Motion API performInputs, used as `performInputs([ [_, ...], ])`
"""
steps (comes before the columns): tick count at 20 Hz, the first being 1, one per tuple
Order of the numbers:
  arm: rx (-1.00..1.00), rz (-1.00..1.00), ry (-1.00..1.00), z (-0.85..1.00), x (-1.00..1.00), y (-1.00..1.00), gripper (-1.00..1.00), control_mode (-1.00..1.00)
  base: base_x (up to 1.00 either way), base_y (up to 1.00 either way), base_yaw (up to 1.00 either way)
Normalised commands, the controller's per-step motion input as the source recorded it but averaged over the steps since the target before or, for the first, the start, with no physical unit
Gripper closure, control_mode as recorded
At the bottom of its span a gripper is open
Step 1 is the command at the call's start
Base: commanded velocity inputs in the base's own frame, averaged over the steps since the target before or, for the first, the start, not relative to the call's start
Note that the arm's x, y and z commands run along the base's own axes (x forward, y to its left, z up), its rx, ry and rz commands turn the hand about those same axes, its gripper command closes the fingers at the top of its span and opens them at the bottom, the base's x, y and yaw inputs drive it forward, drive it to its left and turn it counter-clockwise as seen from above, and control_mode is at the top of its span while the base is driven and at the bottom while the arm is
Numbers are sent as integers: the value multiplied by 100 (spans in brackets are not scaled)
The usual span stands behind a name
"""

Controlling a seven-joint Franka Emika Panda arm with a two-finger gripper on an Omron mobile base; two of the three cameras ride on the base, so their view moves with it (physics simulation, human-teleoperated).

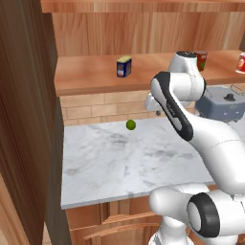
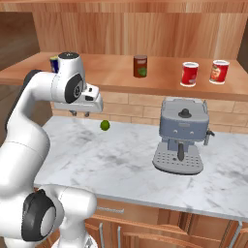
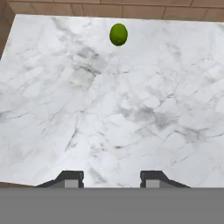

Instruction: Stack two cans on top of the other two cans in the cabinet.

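Observation:
On the wooden cabinet shelf [image 2: 111, 72] stand a dark red can with a green-and-white label [image 2: 140, 66] and two bright red cans with white bands [image 2: 189, 74] [image 2: 219, 71]. A short blue tin with a yellow top [image 1: 124, 66] stands further left on the same shelf; the arm partly covers this blue tin [image 2: 54, 63] in the right base view. My gripper [image 2: 80, 114] hangs below shelf height over the marble counter, pointing down, well left of the red cans. In the hand view the gripper [image 3: 111, 179] is open with nothing between its fingertips.
A green lime [image 3: 118, 34] lies on the white marble counter [image 1: 110, 162] near the brick backsplash. A grey coffee machine [image 2: 181, 135] stands on the counter to the right. A tall dark wooden wall [image 1: 24, 119] borders the counter on the left.

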Motion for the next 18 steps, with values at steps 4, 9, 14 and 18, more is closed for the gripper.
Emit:
performInputs([
  [4, 0, 0, -6, 0, -9, 0, -100, -100, 0, 0, 0],
  [9, 0, -1, -25, 0, -33, -3, -100, -100, 0, 0, 0],
  [14, 1, -3, -39, 4, -36, -10, -100, -100, 0, 0, 0],
  [18, 0, -1, -22, 24, -16, -8, -100, -100, 0, 0, 0],
])
